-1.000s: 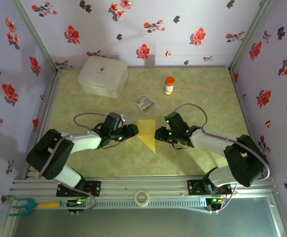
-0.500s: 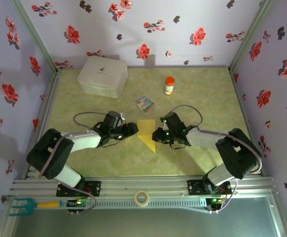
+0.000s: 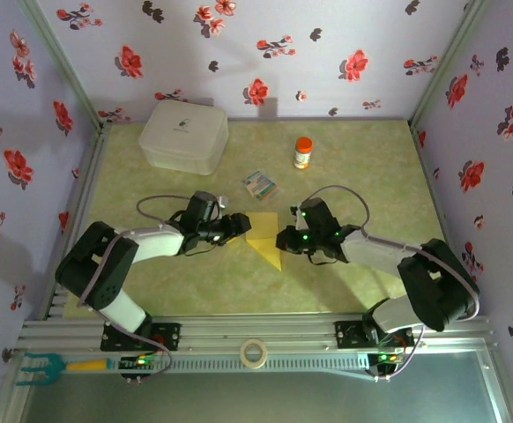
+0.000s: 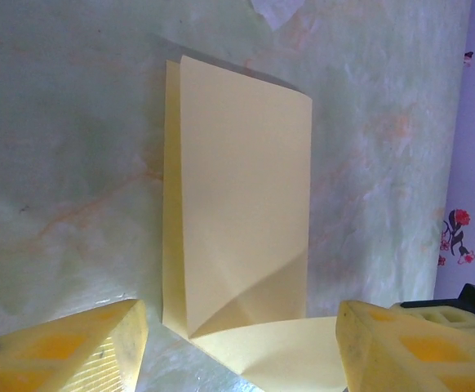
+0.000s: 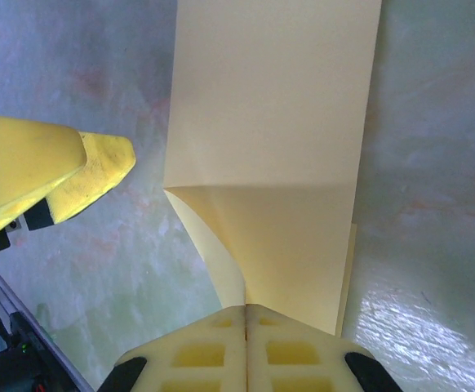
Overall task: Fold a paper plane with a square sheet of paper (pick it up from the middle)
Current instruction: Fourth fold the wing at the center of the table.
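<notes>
Top external, white box (image 3: 184, 134) logo too small to read, folded yellow paper (image 3: 263, 236)

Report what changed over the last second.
The right fingers closed shut at the edge of the folded yellow paper. The left fingers, open, slid in toward the paper from the other side. The paper, white box, bottle and packet stayed put.

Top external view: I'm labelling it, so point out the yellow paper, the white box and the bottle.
yellow paper (image 3: 264, 236), top view, its flat middle.
white box (image 3: 184, 133), top view, lid centre.
bottle (image 3: 303, 143), top view, orange cap.
</notes>
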Controlling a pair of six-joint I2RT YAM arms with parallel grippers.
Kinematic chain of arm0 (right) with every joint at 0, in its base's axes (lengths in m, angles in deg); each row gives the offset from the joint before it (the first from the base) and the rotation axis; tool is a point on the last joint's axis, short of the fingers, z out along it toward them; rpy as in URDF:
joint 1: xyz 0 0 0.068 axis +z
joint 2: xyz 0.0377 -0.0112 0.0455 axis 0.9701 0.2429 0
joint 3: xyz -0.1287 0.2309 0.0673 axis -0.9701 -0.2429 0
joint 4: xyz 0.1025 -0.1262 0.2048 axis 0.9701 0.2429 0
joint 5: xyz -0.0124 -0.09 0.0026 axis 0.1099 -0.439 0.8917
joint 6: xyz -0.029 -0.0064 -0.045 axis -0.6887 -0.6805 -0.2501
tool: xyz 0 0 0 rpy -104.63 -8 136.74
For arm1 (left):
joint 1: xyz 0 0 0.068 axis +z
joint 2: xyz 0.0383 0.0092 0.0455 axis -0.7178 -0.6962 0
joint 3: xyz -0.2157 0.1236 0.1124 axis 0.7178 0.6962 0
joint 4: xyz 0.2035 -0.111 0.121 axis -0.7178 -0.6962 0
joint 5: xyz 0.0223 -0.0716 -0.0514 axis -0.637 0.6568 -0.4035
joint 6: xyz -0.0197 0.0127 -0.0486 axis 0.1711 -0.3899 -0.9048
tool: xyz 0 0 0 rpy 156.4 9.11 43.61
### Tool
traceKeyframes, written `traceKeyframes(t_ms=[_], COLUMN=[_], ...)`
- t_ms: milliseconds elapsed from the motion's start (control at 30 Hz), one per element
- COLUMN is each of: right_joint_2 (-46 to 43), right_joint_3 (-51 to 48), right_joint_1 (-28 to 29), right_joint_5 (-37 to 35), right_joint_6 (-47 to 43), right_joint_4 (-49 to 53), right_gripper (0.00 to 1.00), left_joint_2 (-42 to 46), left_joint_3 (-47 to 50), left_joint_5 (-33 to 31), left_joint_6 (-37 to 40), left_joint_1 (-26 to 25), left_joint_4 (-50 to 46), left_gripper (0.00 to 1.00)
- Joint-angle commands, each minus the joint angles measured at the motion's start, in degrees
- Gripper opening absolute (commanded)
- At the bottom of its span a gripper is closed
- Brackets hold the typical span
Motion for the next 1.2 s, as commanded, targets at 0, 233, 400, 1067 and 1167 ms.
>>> traceKeyframes(t_ms=[0,233,400,1067,1167], right_joint_2=[-2.0,-3.4,-3.7,-8.6,-12.7], right_joint_3=[-1.7,-4.0,-4.8,-2.1,-2.4], right_joint_1=[-0.8,-1.6,-2.2,-2.7,-2.6], right_joint_5=[1.7,2.5,2.7,-7.3,-13.3], right_joint_6=[-0.9,0.4,0.7,-3.3,-4.5], right_joint_4=[-1.4,-4.6,-5.3,7.8,10.9], right_gripper=[0.07,0.07,0.07,0.34,0.40], left_joint_2=[-2.6,-7.3,-9.0,-7.3,-4.6], left_joint_3=[-2.3,-4.6,-5.3,-0.6,1.2], left_joint_5=[2.5,4.9,6.1,1.4,-3.1], left_joint_6=[-1.6,-3.8,-4.5,-8.9,-9.9], left_joint_1=[0.6,0.6,0.5,-0.6,-1.9], left_joint_4=[1.0,4.2,5.3,13.7,13.7], left_gripper=[0.64,0.59,0.48,0.00,0.00])
